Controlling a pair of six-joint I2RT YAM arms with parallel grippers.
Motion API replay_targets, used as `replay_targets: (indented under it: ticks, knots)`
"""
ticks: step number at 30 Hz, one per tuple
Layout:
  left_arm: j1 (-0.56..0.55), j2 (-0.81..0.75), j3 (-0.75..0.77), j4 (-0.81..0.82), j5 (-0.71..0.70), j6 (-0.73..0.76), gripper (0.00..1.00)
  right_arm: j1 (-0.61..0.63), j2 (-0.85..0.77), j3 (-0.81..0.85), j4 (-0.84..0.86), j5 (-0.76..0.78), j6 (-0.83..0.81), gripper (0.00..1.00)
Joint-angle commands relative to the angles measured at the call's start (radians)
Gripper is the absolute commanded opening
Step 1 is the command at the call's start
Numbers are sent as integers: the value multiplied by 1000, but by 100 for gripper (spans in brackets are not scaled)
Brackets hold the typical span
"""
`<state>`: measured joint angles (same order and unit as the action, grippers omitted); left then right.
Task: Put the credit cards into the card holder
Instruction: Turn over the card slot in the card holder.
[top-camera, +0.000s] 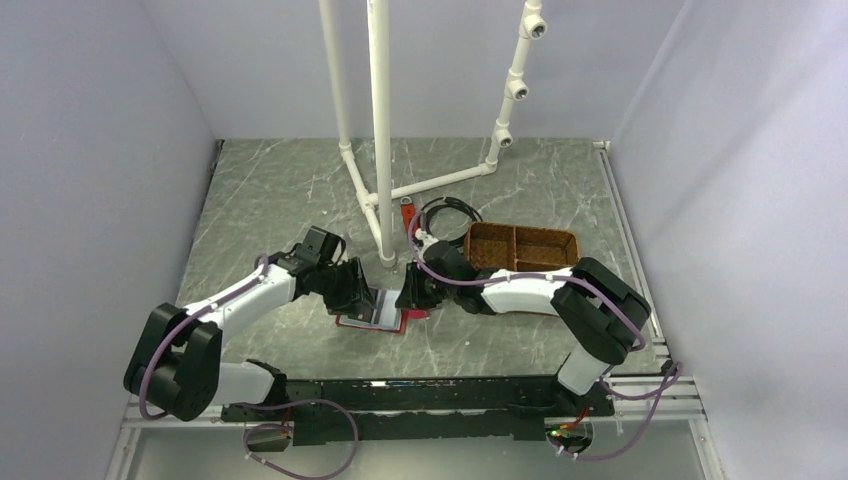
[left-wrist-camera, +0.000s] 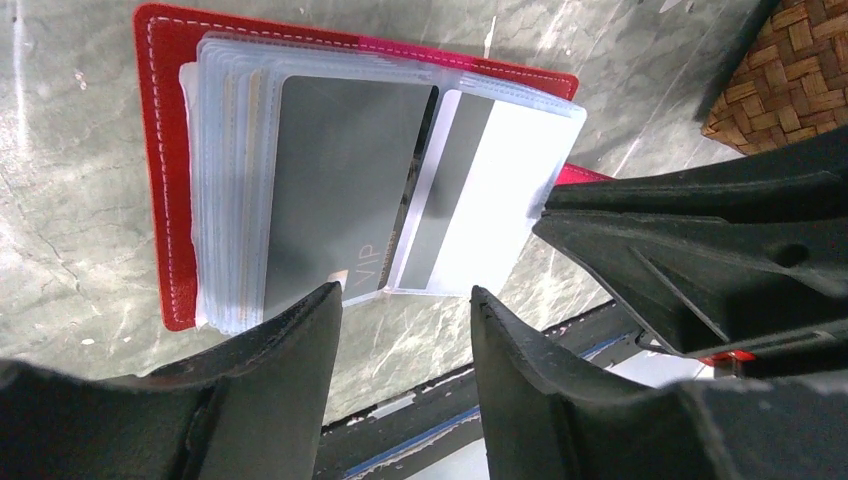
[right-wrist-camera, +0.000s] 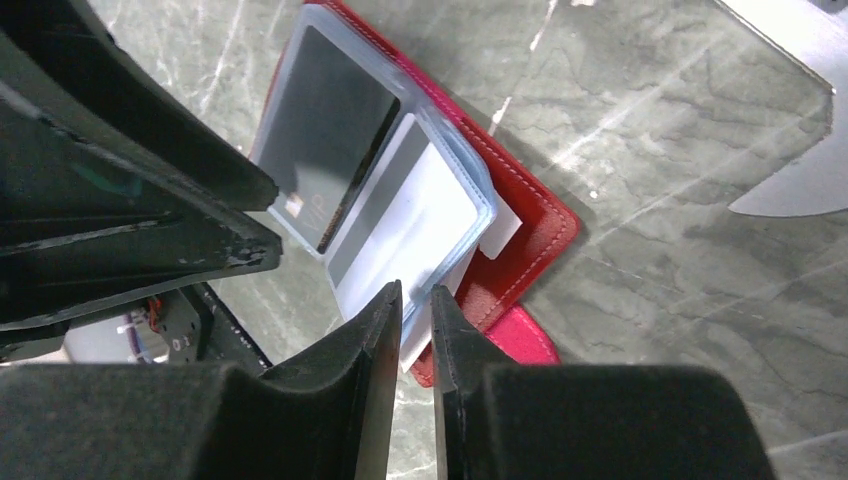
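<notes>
While overhead blurs it, left wrist shows a VIP-marked card (left-wrist-camera: 345, 190).

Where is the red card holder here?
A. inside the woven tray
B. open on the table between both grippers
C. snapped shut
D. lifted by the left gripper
B: the card holder lies open on the table, clear pockets up, with the left gripper open beside it and the right gripper part open at the holder's edge by the white card.

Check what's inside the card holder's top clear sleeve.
A grey VIP card and a white striped card show through the top sleeve. The sleeves stacked beneath are covered; contents unseen.
</notes>
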<state>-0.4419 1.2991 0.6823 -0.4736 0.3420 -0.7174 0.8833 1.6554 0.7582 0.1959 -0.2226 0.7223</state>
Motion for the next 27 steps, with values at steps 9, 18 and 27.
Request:
replay_targets:
  ticks: [9, 18, 27]
  knots:
    - [9, -66, 49, -45, -9, 22, 64, 13, 9, 105, 86, -77, -7, 27]
    - [18, -100, 40, -52, 2, 32, 61, 14, 92, 158, 122, -119, 15, 27]
    - [20, -110, 28, -44, 13, 32, 54, 14, 145, 183, 146, -134, 32, 18]
